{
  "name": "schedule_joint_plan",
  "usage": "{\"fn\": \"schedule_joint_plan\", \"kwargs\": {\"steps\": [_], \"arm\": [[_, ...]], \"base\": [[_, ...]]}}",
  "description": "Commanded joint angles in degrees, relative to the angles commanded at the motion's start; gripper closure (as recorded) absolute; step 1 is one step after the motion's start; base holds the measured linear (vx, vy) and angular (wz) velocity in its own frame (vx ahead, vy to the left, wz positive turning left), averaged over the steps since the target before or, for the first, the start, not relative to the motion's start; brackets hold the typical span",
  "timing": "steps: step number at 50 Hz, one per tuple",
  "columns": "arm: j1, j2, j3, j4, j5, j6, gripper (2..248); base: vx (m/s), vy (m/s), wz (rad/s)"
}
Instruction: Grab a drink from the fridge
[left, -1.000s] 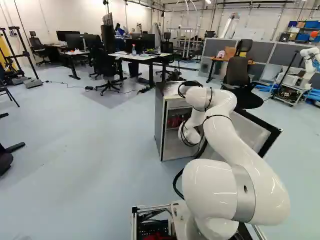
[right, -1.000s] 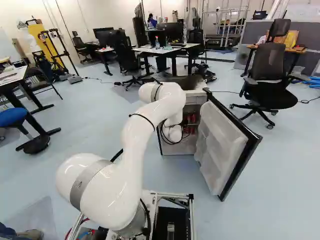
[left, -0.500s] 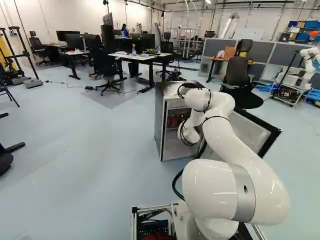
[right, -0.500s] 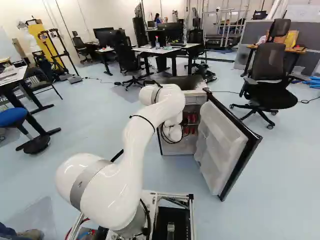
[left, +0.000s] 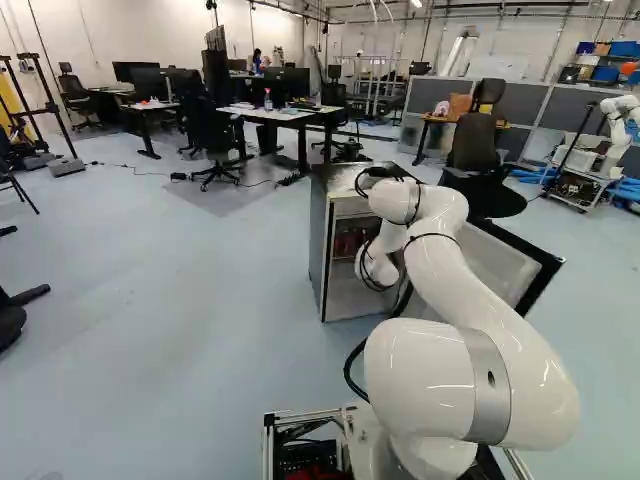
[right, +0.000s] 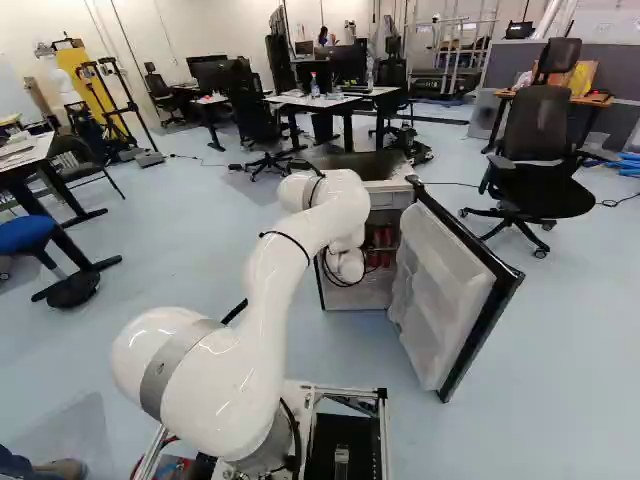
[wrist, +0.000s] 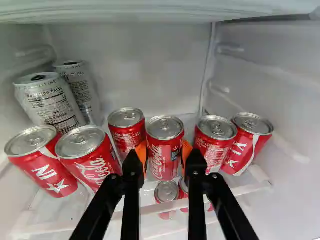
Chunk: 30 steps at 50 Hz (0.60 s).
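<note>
The jaws are clamped on a red soda can (wrist: 163, 157) inside the fridge (left: 319, 245). Its door (right: 440, 290) stands open, right.

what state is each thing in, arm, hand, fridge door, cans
arm, reaching into the fridge
hand, closed on the middle red can
middle red can, upright, gripped from two sides
fridge door, wide open
silver cans, standing, not held
lower red cans, below the shelf, partly hidden
</note>
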<state>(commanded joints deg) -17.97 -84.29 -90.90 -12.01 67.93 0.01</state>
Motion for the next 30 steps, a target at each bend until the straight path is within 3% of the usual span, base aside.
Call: {"fn": "schedule_joint_plan", "kwargs": {"steps": [30], "arm": [[-0.15,1.37,2.47,0.0,0.0,0.0,159]], "base": [[0.0,0.0,0.0]]}}
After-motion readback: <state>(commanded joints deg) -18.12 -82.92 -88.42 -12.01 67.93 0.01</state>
